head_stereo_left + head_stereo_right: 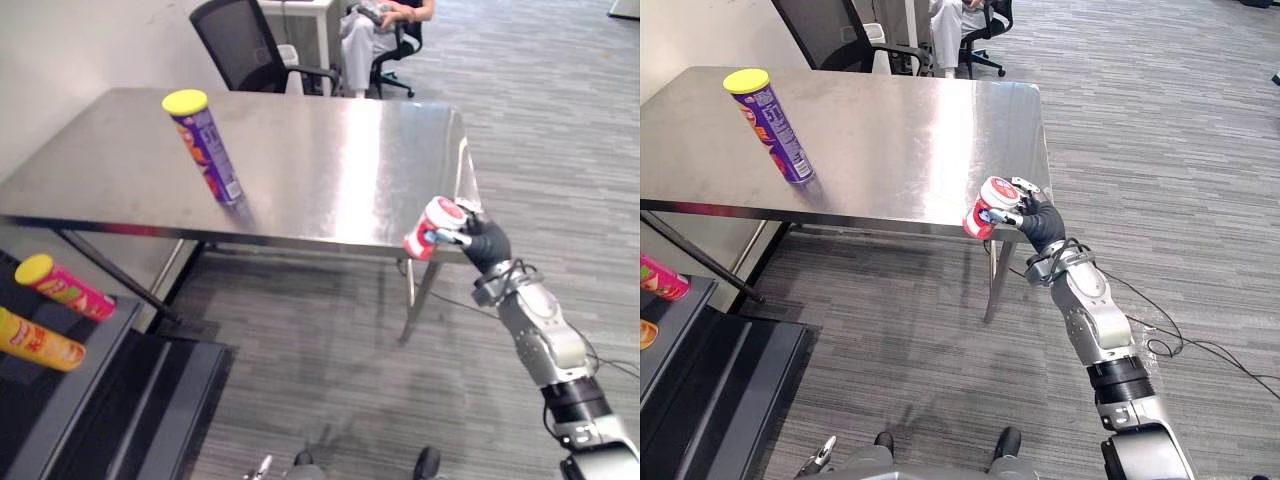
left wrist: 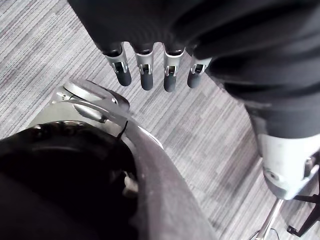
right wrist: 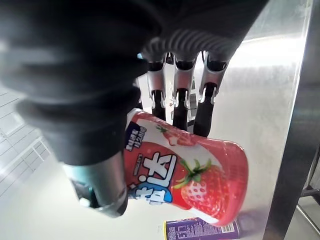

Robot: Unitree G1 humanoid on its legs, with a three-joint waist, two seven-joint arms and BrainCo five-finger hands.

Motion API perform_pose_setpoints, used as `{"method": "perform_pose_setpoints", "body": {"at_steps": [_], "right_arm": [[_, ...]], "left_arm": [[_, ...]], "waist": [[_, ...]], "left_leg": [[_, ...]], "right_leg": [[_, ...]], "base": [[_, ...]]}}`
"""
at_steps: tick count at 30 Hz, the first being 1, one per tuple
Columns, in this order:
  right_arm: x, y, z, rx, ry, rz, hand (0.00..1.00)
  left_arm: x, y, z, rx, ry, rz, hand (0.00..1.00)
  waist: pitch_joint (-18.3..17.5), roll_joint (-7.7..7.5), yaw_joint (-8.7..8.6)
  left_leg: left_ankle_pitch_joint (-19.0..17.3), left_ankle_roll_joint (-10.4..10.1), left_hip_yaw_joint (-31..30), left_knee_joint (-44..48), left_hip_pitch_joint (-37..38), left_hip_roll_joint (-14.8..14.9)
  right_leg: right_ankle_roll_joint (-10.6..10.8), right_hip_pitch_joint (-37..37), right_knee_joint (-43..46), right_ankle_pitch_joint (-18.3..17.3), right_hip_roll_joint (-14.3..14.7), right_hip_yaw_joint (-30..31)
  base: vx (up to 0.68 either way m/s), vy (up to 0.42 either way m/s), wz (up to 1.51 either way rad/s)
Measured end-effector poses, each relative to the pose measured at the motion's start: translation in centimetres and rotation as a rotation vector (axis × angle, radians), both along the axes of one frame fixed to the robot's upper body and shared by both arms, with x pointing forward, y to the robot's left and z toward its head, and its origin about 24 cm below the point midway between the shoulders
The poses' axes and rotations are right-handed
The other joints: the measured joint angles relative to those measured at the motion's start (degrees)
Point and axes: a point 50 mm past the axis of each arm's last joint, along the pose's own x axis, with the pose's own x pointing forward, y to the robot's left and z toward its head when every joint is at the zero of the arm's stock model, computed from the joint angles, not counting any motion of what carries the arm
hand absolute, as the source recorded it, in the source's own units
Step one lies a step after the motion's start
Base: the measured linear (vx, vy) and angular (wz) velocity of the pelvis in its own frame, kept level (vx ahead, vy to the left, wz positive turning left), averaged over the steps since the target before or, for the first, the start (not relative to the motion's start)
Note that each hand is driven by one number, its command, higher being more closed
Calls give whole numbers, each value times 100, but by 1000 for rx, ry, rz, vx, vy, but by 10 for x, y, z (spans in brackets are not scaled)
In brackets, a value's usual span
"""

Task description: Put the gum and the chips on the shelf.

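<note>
White lettering on gum bottle [image 3: 200, 175]

A steel table [image 1: 330, 170] stands on a grey carpeted floor [image 1: 330, 380]. On its left part, toward the near edge, a purple chips can [image 1: 205, 150] with a yellow lid stands on end; the rest of the top is bare metal. At the near left, lower than the tabletop, is a black shelf [image 1: 90, 385]. Two more cans stand upright on it, close together: a pink can [image 1: 65, 287] with a yellow lid and, nearer, a yellow can [image 1: 38, 340]. An empty black office chair [image 1: 245, 45] stands on the floor beyond the table's far edge.
</note>
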Motion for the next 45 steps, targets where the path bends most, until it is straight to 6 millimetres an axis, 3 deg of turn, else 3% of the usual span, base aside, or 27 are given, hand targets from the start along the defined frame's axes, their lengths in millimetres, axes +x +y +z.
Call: {"method": "perform_pose_setpoints", "body": {"at_steps": [1, 8, 17, 28, 33, 35, 37, 38, 39, 40, 41, 42, 43, 44, 45], "right_arm": [[-3, -2, -6, -2, 18, -3, 100], [-4, -5, -9, 1, 28, -15, 100], [-15, -28, -48, 7, 159, -135, 100], [-17, -41, -43, 36, 112, -196, 100], [-17, -40, -43, 11, 102, -218, 100], [-16, -37, -41, 22, 83, -220, 100], [-9, -30, -30, 19, 49, -199, 100], [-6, -28, -26, 18, 37, -194, 100], [-2, -25, -18, 12, 12, -186, 100], [2, -25, -13, 10, -4, -186, 100], [3, -25, -13, 9, -4, -190, 100], [3, -28, -14, 0, -1, -202, 100], [3, -41, -6, -38, -29, -248, 100], [2, -49, -4, -43, -38, -278, 100], [-1, -63, -1, -35, -48, -333, 100]], "left_arm": [[0, 3, 1, 20, 11, -51, 0], [0, 3, 1, 20, 12, -53, 0], [-1, 6, 1, 42, 30, -107, 0], [-2, 7, 1, 40, 41, -107, 0], [-2, 5, 0, 23, 56, -116, 0], [-2, 4, -1, 17, 54, -101, 0], [-2, -4, -2, -15, 39, -61, 0], [-2, -3, -2, -13, 36, -57, 0], [-2, -9, -2, -27, 31, -51, 0], [-1, -14, -3, -42, 26, -49, 0], [0, -14, -3, -44, 23, -48, 0], [0, -11, -2, -49, 18, -46, 0], [4, -9, -2, -59, 8, -55, 0], [4, -12, -2, -70, 7, -56, 0], [-2, -18, -4, -88, 17, -50, 0]], "waist": [[-69, -99, -126], [-78, -109, -119], [-228, -180, -127], [-319, -186, -171], [-273, -94, -213], [-254, -66, -175], [-189, 55, -87], [-153, 108, -73], [-85, 218, -53], [-2, 335, 15], [18, 312, 11], [0, 149, -34], [67, 179, -80], [88, 232, -79], [90, 321, -135]], "left_leg": [[0, 1, 102, -92, 105, -27], [19, 2, 84, -153, 108, -39], [36, 9, 71, -233, 106, -141], [13, 14, 139, -165, 97, -114], [-414, 32, -223, 911, -323, 63], [-412, 32, -367, 955, -361, 76], [-375, 36, -630, 1038, -588, 100], [-380, 83, -702, 1048, -652, 105], [-366, 264, -806, 1046, -785, 107], [-411, 953, -711, 1021, -897, 121], [-466, 1485, -512, 945, -924, 164], [-617, 1968, 159, 747, -861, 266], [-470, 1844, 808, 1438, -1204, 539], [-234, 1927, 1091, 1909, -1290, 621], [371, 1889, 1566, 2114, -1225, 604]], "right_leg": [[11, 2, 0, 7, -15, 70], [11, -1, 0, 7, -20, 58], [33, -24, 2, 20, -112, 76], [36, -44, 11, 20, -81, 175], [-7, -203, 1074, -593, -167, -7], [-22, -199, 1271, -722, -194, -123], [-28, -211, 1341, -852, -194, -367], [-28, -211, 1343, -852, -191, -444], [-34, -235, 1382, -855, -189, -560], [-153, -341, 1554, -932, -195, -569], [-257, -352, 1588, -998, -171, -551], [-474, -289, 1411, -1122, -126, -583], [-504, -313, 1550, -1172, -293, -1002], [-523, -375, 1811, -1283, -416, -1151], [-432, -395, 2379, -1635, -628, -1394]], "base": [[0, 0, 0], [0, 0, 1], [-1, 1, 1], [-4, 4, -3], [-19, 9, 23], [-51, -25, 48], [-137, -61, 55], [-150, -48, 52], [-156, -51, 63], [-149, -67, 72], [-94, -169, 105], [-46, -209, 147], [-41, -196, 150], [-38, -79, 151], [-9, -53, 131]]}}
